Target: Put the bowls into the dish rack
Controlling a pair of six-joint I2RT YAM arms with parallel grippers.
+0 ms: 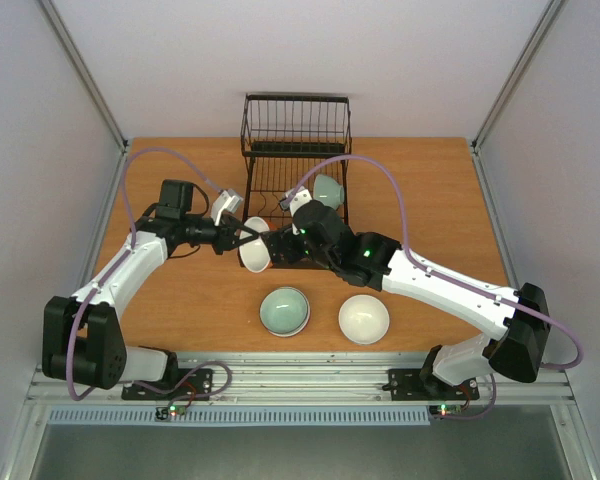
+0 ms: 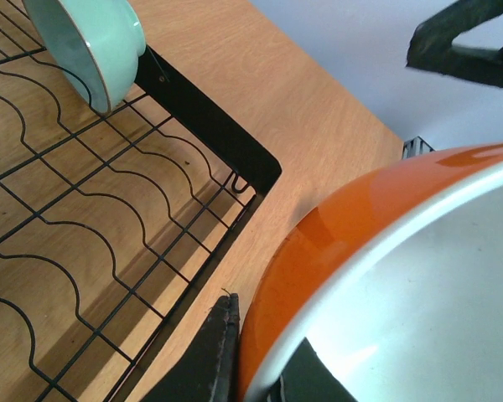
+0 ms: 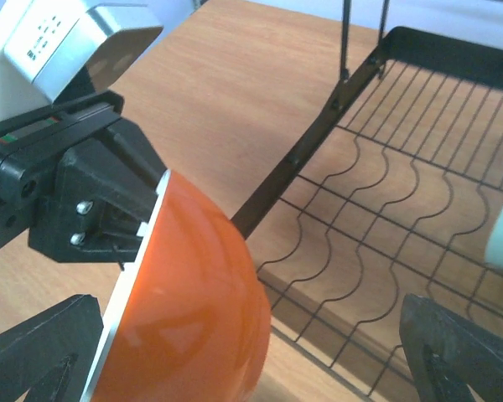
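Note:
My left gripper (image 1: 242, 237) is shut on the rim of the orange bowl (image 2: 360, 243) with a white inside, one finger outside (image 2: 214, 347) and one inside. It holds the bowl tilted on edge just off the front left corner of the black dish rack (image 1: 295, 150). My right gripper (image 3: 251, 368) stands wide open around the orange bowl (image 3: 193, 318), its fingers (image 3: 38, 356) apart from it. A mint bowl (image 1: 328, 190) leans in the rack's tray (image 2: 109, 234). Another mint bowl (image 1: 285, 310) and a white bowl (image 1: 364, 318) sit on the table.
The rack's taller basket section (image 1: 296, 120) stands at the far end. The two arms meet closely in front of the rack, with the right arm's link (image 1: 450, 290) stretching across the table's right side. Grey walls enclose the wooden table (image 1: 180, 160).

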